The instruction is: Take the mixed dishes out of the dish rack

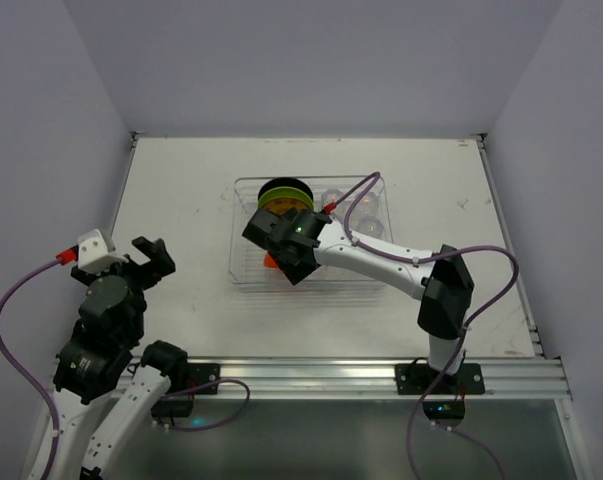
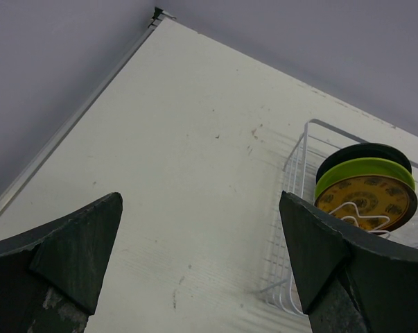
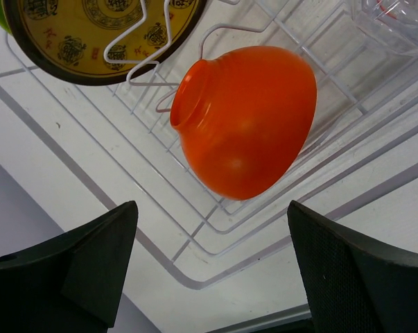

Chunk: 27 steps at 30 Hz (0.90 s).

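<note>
Right wrist: my R gripper (image 3: 211, 232) fingers apart over orange bowl (image 3: 245, 121), tipped on side in dish rack (image 3: 188, 281) | L gripper (image 2: 200, 208) wide apart, empty, over table (image 2: 195, 139)

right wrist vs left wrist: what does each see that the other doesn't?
Right wrist only: the orange bowl, lying on its side on the rack grid, and a clear cup at the upper right edge. Left wrist only: the table running out to its far corner. Both: the rack and the amber plate standing in a wire slot. The green plate behind it is plain in left wrist, only a sliver at the top-left corner in right wrist.
</note>
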Each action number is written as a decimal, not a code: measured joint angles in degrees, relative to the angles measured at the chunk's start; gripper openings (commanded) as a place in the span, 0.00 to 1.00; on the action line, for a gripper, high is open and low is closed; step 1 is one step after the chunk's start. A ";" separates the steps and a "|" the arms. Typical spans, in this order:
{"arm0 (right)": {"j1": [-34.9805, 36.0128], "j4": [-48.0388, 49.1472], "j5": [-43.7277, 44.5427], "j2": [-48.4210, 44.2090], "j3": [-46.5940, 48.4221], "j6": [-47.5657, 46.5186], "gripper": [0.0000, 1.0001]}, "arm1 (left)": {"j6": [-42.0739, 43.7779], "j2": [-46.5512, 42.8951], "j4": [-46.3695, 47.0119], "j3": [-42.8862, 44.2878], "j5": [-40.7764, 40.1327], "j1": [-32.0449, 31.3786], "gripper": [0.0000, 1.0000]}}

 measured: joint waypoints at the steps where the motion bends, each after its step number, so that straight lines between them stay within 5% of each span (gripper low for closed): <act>1: -0.15 0.04 -0.09 0.33 0.00 0.02 0.90 | 0.00 -0.04 0.00 0.00 0.00 0.00 1.00; 27: -1.29 8.07 -0.72 3.15 -5.20 0.39 0.93 | 0.02 -0.98 0.76 -0.63 1.46 0.00 1.00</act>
